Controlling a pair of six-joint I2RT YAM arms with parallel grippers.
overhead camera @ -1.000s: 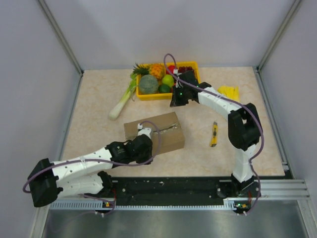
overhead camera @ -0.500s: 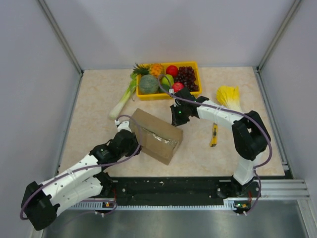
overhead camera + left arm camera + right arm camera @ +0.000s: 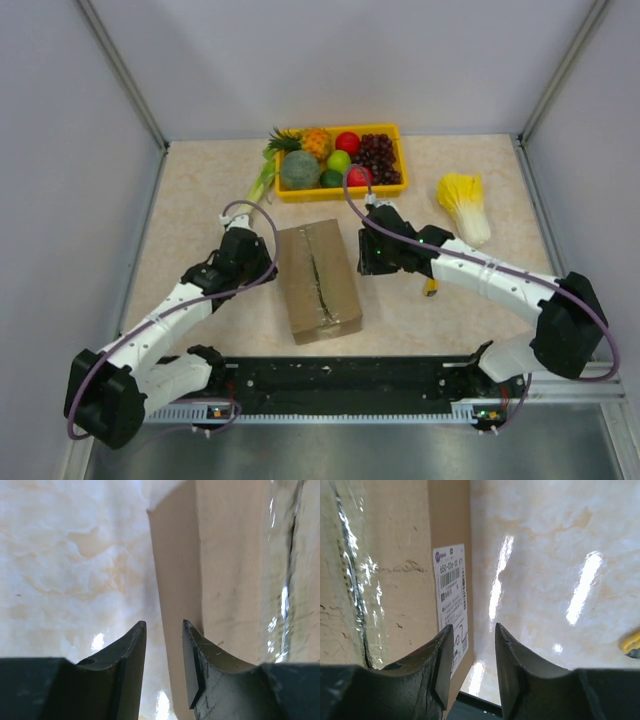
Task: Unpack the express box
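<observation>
Box point(image 3: 318, 282) was found on the table point(image 3: 190, 210) between left gripper point(image 3: 164, 630) and right gripper point(image 3: 474, 632): brown cardboard, taped top seam, white label point(image 3: 452, 605) on one side. Both sets of jaws were spread a bit, nothing pinched.

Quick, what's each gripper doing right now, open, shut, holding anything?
Left gripper: open, jaws a little apart, holding nothing, beside the express box.
Right gripper: open, holding nothing, next to the box's labelled side.

The left arm point(image 3: 165, 315) and right arm point(image 3: 490, 275) wear white shells with black joints. A purple cable point(image 3: 245, 203) loops along each. Pincer fingers point(image 3: 131, 650) are black, tapered wedges.
</observation>
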